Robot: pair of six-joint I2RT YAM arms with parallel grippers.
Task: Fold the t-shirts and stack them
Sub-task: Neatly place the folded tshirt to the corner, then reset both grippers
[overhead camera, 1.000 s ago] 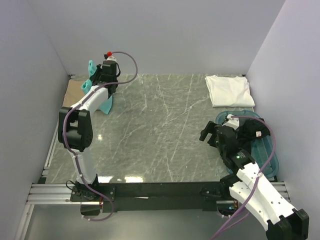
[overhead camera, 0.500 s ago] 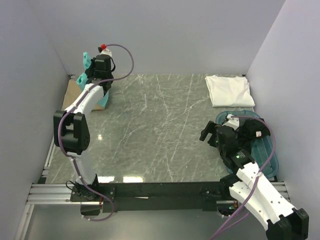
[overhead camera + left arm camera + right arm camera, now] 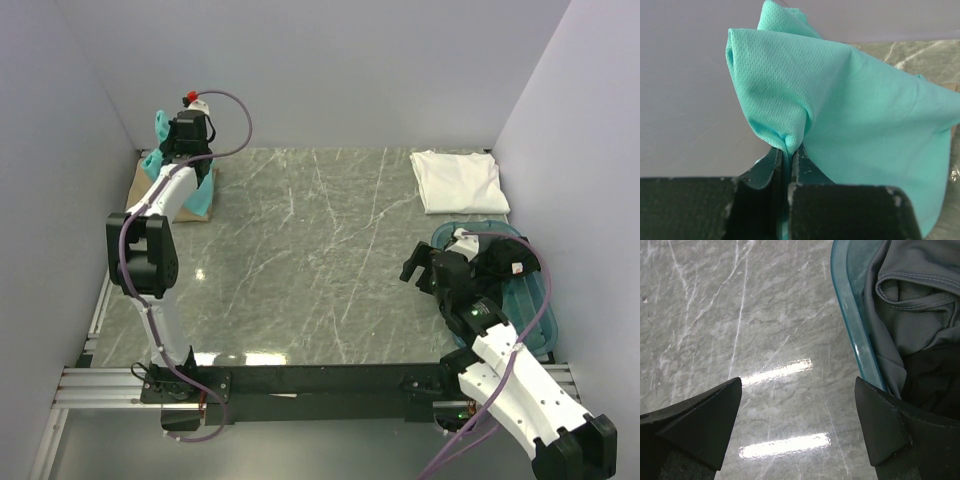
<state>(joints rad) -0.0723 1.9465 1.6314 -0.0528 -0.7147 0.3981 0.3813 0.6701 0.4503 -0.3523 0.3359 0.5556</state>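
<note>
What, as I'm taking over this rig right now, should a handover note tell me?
Left gripper: shut on the teal t-shirt, lifted at the far-left corner over the tan t-shirt.
Right gripper: open, empty, beside the teal tub.
Done: white t-shirt lies folded, far right.
To do: fold the teal one, fold the dark grey t-shirts crumpled in the tub, stack all.

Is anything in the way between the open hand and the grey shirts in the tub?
Only the rim of the tub. The right hand hangs open beside it, and the grey shirts lie uncovered just inside, past that rim.
</note>
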